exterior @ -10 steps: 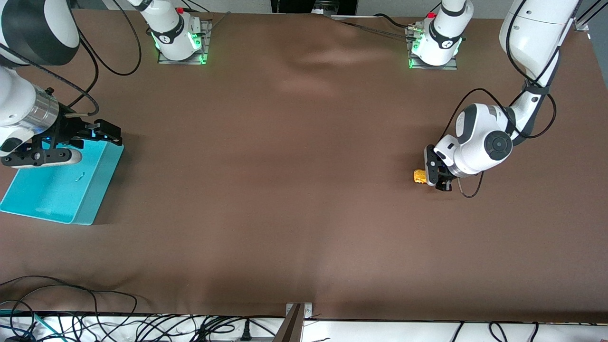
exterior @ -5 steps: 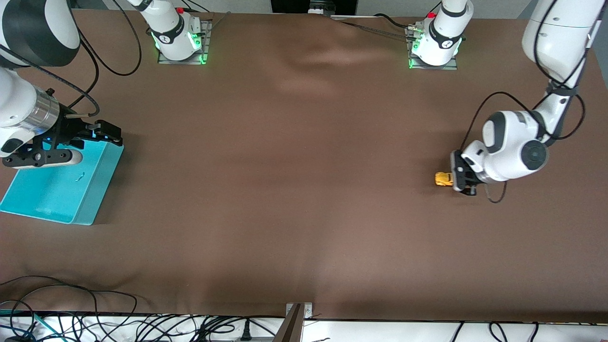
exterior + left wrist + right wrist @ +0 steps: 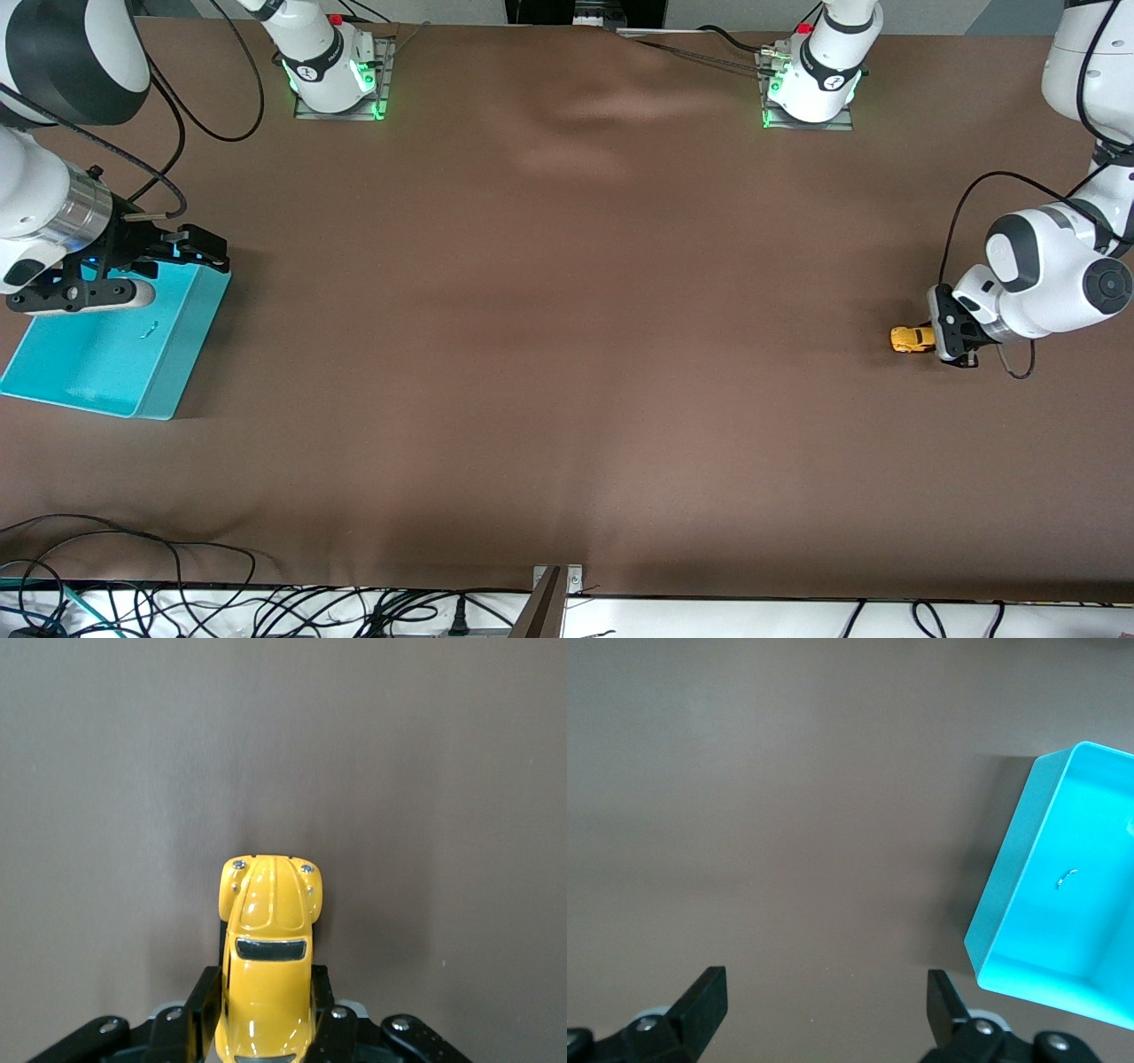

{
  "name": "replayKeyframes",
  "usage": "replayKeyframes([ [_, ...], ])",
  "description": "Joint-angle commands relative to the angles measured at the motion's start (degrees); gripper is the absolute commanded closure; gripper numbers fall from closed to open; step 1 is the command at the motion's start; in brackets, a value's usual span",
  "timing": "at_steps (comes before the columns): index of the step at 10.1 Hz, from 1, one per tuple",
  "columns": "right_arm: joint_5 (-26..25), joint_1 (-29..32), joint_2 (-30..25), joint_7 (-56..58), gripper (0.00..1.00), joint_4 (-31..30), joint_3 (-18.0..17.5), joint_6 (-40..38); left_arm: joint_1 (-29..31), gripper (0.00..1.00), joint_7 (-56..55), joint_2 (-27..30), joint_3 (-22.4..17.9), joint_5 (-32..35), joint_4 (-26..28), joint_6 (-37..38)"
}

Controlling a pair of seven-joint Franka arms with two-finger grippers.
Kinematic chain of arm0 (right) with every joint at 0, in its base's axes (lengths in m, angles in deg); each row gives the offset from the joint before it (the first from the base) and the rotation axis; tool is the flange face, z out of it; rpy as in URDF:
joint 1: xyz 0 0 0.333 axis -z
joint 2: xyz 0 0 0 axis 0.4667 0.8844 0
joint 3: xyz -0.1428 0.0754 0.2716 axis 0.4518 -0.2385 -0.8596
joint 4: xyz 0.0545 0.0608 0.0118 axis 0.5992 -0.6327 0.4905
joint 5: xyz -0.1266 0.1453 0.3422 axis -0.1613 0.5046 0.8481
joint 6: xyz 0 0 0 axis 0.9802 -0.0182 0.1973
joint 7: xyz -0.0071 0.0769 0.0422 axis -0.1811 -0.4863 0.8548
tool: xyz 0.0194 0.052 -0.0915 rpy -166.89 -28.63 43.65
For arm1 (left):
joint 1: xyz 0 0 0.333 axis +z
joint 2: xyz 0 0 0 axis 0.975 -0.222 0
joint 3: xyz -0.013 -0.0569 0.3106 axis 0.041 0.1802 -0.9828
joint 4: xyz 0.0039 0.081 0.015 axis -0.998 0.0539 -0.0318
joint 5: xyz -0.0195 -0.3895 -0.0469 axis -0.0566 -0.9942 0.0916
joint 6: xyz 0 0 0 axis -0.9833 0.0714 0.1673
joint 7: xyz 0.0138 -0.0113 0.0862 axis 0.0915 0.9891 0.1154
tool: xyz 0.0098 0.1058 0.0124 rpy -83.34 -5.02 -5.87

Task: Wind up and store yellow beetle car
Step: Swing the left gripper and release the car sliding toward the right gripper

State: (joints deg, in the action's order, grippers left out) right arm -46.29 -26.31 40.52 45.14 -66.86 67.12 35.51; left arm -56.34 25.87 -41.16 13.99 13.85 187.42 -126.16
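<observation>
We see a wide brown cloth-covered table [image 3: 567, 354], bare across its middle. At the front view's left edge sits a turquoise rectangular plastic bin [image 3: 106, 354], the right gripper [image 3: 115, 266] waiting over it, fingers spread apart. At the right edge, the left gripper [image 3: 948, 337] (now farther toward that edge than before) clamps the small yellow beetle car [image 3: 911, 338].

A turquoise bin [image 3: 115, 354] sits on the brown table cover [image 3: 549, 354], directly under my waiting pincer at my end of the table. It is open-topped, with one small pale scrap [image 3: 1067, 877] on its floor. Black cables [image 3: 177, 576] tangle along the table's camera edge.
</observation>
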Motion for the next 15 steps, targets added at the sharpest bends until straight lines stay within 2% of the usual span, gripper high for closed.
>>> replayKeyframes([
  [1, 0.37, -0.01, -0.22, -0.5, 0.0, -0.06, 0.03, -0.27, 0.18, 0.99, 1.1, -4.47, -0.05, 2.31, -1.46, -2.32],
  [3, 0.37, -0.01, -0.22, -0.5, 0.0, -0.06, -0.06, -0.27, -0.18, 0.99, 1.1, -4.47, 0.13, 2.4, -3.55, 0.91],
  [4, 0.37, -0.01, -0.22, -0.5, 0.0, -0.06, -0.06, -0.27, -0.18, 0.93, 1.1, -4.47, 0.21, 2.31, -4.79, 2.32],
  [5, 0.37, -0.01, -0.22, -0.5, 0.0, -0.06, -0.06, -0.27, -0.09, 0.72, 1.1, -4.3, 0.21, 2.14, -4.97, 2.43],
  [6, 0.37, -0.01, -0.22, -0.5, 0.0, -0.06, -0.06, -0.27, 0.43, 0.01, 1.19, -4.04, 0.82, 1.44, -6.02, 3.56],
  [7, 0.37, -0.01, -0.22, 0.2, 0.0, -0.06, -0.06, -0.35, 0.52, 0.0, 1.1, -3.6, 2.57, 1.26, -8.99, 8.35],
  [9, 0.37, 0.07, -0.13, 0.91, 0.0, 0.03, -0.06, -0.35, -0.17, 0.0, 0.31, -3.07, 3.29, 0.9, -17.41, 20.65],
  [10, 0.28, 0.07, -0.05, 0.91, 0.0, 0.12, -0.06, -0.35, -0.09, 0.0, 0.14, -3.07, 3.99, 0.9, -20.15, 23.93],
  [12, 0.28, 0.25, 0.13, 0.91, 0.0, 0.21, 0.12, -0.35, -0.18, 0.0, -3.0, -1.67, 4.08, 0.9, -22.2, 28.59],
  [15, 0.37, 0.42, 0.48, 5.19, 0.0, 0.03, 0.12, -0.35, -0.27, 0.0, -13.72, 3.95, 5.13, 0.9, -22.38, 35.98],
])
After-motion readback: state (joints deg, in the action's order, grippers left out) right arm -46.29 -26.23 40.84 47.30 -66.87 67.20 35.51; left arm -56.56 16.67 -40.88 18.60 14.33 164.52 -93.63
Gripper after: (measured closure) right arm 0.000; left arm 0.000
